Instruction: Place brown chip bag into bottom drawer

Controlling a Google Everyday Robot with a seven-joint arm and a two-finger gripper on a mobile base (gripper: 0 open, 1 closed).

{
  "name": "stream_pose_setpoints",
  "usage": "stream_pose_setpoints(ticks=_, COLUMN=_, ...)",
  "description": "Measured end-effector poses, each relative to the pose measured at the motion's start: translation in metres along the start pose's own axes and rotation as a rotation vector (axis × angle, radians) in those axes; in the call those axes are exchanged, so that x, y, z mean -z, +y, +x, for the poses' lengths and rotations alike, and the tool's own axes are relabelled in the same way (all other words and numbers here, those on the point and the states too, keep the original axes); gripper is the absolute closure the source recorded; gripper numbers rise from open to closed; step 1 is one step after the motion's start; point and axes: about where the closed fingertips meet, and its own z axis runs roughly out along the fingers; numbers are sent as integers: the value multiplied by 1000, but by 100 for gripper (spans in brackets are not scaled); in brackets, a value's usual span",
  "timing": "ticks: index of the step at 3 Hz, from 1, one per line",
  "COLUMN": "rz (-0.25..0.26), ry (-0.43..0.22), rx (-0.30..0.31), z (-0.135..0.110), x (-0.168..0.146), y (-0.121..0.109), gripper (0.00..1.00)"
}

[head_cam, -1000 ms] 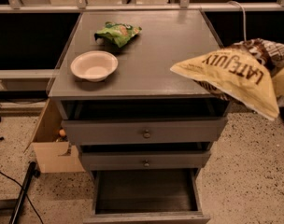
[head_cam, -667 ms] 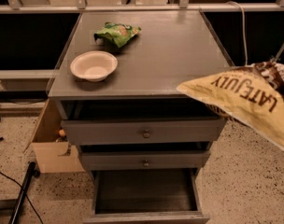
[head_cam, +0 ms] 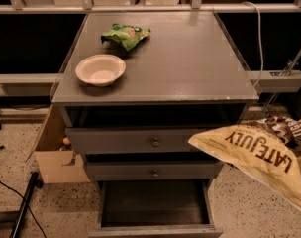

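hanging bag: the brown chip bag [head_cam: 259, 155] is in the air at the right edge of the view, tilted with its pale yellow end pointing left and down. its dark brown middle runs out of frame, and its lettering reads upside down.
bag position: it is beside the cabinet's right front corner, level with the two upper drawers. it is above and to the right of the open drawer, not inside it.
gripper: not visible. it is either beyond the right edge or hidden behind the bag, so i cannot tell how it grips.
bottom drawer [head_cam: 155, 205]: pulled out toward the camera, with its dark inside showing.
upper drawers: the top drawer [head_cam: 116, 142] and middle drawer [head_cam: 121, 172] each sit slightly out and have a round knob.
cabinet top [head_cam: 190, 58]: a white bowl [head_cam: 100, 69] sits near the front left. a green chip bag [head_cam: 125, 35] lies just behind it, apart from it.
left side: an open cardboard box [head_cam: 54, 165] stands on the speckled floor [head_cam: 249, 207] against the cabinet.
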Motion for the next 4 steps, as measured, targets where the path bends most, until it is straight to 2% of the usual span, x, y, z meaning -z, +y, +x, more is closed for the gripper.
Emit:
stream_pose_setpoints(ticks=1, rz=0, ry=0, rx=-4, z=0, x=0, y=0, gripper=100)
stream_pose_setpoints(ticks=2, rz=-36, ry=-18, rx=-31, z=2, x=-21, y=12, gripper=100)
stream_pose_setpoints(ticks=3, rz=-94, ry=-97, rx=-90, z=0, x=-77, y=42, gripper=100)
stream_pose_setpoints(ticks=4, rz=-115, ry=-160, rx=-134, z=-6, x=-123, y=63, gripper=100)
